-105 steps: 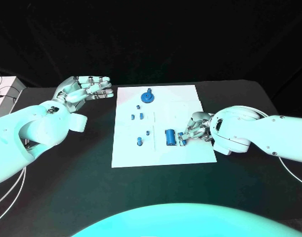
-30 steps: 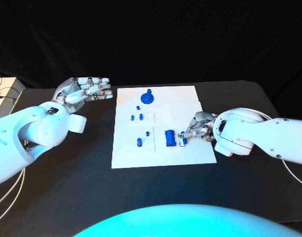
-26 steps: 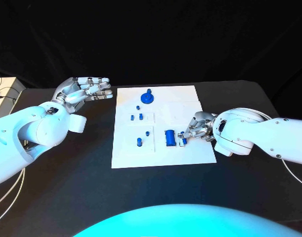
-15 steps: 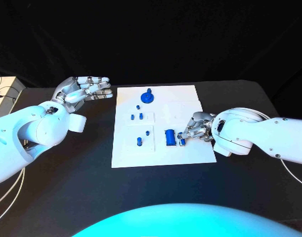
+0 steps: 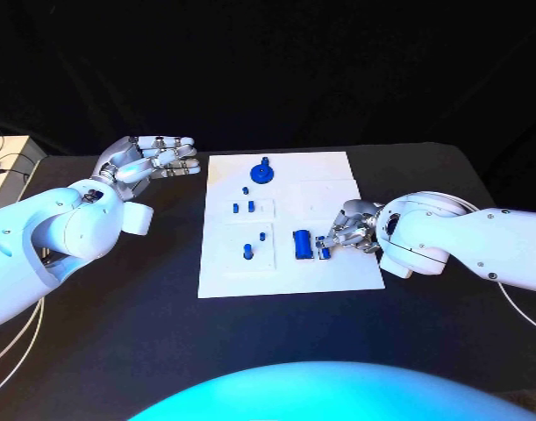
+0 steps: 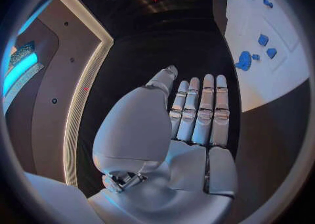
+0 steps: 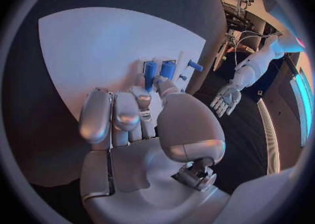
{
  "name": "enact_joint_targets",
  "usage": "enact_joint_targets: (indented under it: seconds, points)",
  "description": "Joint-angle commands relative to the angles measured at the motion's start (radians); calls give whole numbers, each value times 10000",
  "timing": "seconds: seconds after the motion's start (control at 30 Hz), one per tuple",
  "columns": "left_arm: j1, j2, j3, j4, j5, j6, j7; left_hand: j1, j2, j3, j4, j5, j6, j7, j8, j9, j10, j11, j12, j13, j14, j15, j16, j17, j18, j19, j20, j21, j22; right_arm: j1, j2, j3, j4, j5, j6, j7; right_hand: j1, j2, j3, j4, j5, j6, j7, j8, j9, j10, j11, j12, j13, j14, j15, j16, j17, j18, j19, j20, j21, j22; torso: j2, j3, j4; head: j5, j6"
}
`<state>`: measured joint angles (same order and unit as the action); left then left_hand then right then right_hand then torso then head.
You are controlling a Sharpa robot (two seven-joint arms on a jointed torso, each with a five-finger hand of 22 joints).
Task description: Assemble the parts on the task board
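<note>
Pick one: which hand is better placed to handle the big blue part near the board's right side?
Right. The right hand has its fingers down beside the big blue part; the left hand hangs off the task board, holding nothing.

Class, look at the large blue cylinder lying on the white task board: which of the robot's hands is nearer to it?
The right hand: its fingertips are right beside the large blue cylinder. The left hand hovers off the task board's far left corner, well away.
</note>
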<state>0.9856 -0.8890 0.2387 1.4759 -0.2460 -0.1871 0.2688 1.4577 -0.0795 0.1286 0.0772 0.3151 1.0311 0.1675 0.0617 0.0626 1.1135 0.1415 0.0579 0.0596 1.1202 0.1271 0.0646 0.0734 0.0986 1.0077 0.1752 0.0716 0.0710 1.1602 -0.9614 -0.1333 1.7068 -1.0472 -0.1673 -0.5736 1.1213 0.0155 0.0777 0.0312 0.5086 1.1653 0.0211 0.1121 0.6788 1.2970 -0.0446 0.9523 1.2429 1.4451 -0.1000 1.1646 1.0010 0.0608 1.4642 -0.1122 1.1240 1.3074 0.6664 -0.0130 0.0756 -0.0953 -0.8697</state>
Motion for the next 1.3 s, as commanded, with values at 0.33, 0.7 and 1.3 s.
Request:
enact_joint_targets:
  seconds: [0.33, 0.7, 1.3]
  points:
    - [-1, 9, 7, 27, 47, 124, 53, 5, -56, 28, 52, 41, -37, 47, 7, -1, -54, 5, 12, -7, -72, 4, -37, 15, -59, -101, 2, -33, -17, -10, 22, 0, -109, -106, -409, 9, -622, -167, -751, -62, -1341, 59, 71, 116, -101, -63, 20, -106, -38, 23, 1, -38, -16, -4, 443, -18, -58, 1531, 8, 16, -7, -24, 24]
    - [-1, 17, 7, 22, 47, 123, 47, 4, -59, 23, 75, 40, -38, 52, 7, -1, -60, 8, 13, -6, -79, 8, -38, 13, -57, -103, 5, -32, -16, -10, 63, 0, -108, -82, -407, 108, -298, -153, -1623, 452, -1662, 55, 105, 150, -155, -75, 44, -109, -76, 20, 12, -70, -38, 11, 444, 6, -95, 1526, 5, 8, -2, -22, 10]
    - [-1, 8, 7, 25, 47, 120, 46, 12, -59, 21, 73, 40, -37, 49, 6, -2, -60, 7, 12, -7, -77, 7, -37, 13, -57, -106, 5, -33, -17, -19, 39, 0, -59, -119, -125, 163, 775, 268, 1274, -1303, -519, -148, 107, 154, -141, -89, -18, -179, -110, 16, -49, -88, -30, -24, 437, -58, -45, 1538, 1, 6, -1, -26, 8]
